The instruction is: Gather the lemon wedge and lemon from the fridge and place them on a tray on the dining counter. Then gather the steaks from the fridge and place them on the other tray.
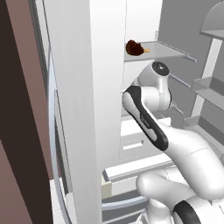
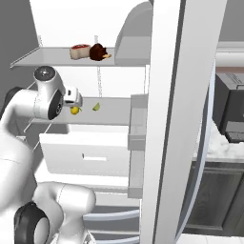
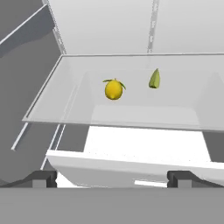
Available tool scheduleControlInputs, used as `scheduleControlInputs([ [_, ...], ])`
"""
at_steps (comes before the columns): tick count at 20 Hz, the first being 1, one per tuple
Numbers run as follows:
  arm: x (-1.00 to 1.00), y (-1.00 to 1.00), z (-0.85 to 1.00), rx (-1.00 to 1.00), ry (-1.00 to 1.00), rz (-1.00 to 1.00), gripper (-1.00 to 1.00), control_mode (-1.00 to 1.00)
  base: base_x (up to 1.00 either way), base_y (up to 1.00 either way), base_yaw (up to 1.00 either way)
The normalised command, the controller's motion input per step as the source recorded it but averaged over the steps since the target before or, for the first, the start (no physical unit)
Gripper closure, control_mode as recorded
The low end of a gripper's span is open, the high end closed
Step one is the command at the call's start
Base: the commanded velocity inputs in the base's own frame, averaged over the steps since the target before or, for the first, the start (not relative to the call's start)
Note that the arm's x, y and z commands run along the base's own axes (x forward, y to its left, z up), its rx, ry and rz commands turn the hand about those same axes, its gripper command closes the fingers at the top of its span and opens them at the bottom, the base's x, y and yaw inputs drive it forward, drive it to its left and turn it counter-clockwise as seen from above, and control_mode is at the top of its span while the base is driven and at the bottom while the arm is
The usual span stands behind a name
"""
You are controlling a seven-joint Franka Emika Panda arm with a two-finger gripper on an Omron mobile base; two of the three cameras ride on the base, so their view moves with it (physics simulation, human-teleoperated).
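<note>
The yellow lemon point(image 3: 113, 89) sits on the fridge's glass middle shelf point(image 3: 57, 105), with the green-yellow lemon wedge point(image 3: 154, 79) a little to its right. My gripper point(image 3: 113, 178) is open, in front of the shelf and short of the lemon, touching nothing. From the right base view the lemon point(image 2: 75, 110) lies just beyond my hand and the lemon wedge point(image 2: 96, 106) further right. On the shelf above rests a pale red steak point(image 2: 80, 51) with a dark brown piece of meat point(image 2: 97, 51) point(image 1: 134, 48) beside it.
A white drawer point(image 2: 86, 152) point(image 3: 131, 162) juts out under the glass shelf. The open fridge door point(image 2: 176, 119) stands close on the right, its shelves point(image 1: 210, 87) on the inner side. A dark appliance point(image 2: 233, 114) sits on a counter beyond.
</note>
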Motion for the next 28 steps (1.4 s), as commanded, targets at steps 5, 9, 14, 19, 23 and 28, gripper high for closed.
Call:
scheduleControlInputs([
  [5, 0.16, 0.13, -0.12, 0.00, 0.02, 0.00, -1.00, -1.00, 0.00, 0.00, 0.00],
  [9, 0.04, 0.01, -0.13, 0.00, 0.00, 0.04, -1.00, -1.00, 0.00, 0.00, 0.00],
  [14, 0.30, 0.08, -0.15, 0.00, 0.00, 0.04, -1.00, -1.00, 0.00, 0.00, 0.00],
  [19, 0.40, 0.13, -0.17, 0.00, 0.00, 0.04, -1.00, -1.00, 0.00, 0.00, 0.00],
  [23, 0.38, 0.16, -0.16, 0.00, 0.03, 0.00, -1.00, -1.00, 0.00, 0.00, 0.00],
  [28, 0.38, 0.13, -0.16, 0.00, 0.03, 0.00, -1.00, -1.00, 0.00, 0.00, 0.00],
])
